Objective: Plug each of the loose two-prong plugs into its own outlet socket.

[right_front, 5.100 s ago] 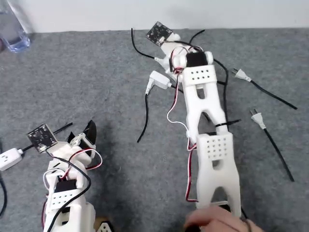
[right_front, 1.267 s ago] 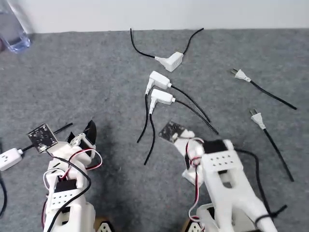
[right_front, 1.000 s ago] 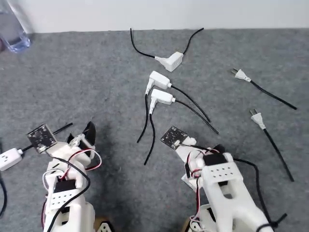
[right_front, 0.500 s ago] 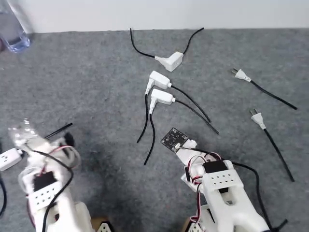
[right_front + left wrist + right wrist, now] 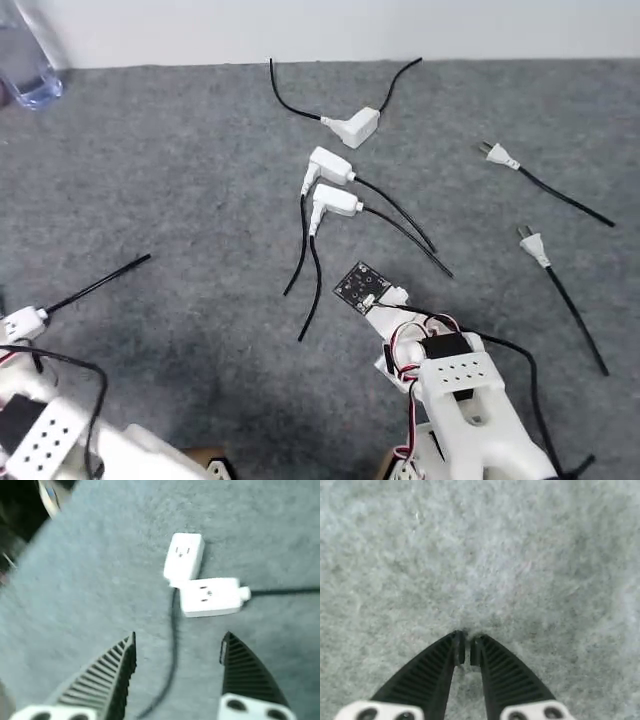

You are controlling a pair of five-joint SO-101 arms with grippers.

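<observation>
Mostly fuzzy grey carpet (image 5: 200,180), boxy white sockets (image 5: 207,597)

grey carpet (image 5: 180,180), white wall (image 5: 350,25)

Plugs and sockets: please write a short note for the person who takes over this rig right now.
Left gripper: jaws open, empty, above the first free socket and the second free socket, which lie close together on the left side.
Right gripper: jaws shut on nothing, over bare carpet.
Loose, on the right: far plug and near plug.
Done: back pair, middle pair and front pair look joined.
To do: bring each loose plug to a free socket and push it in.
</observation>
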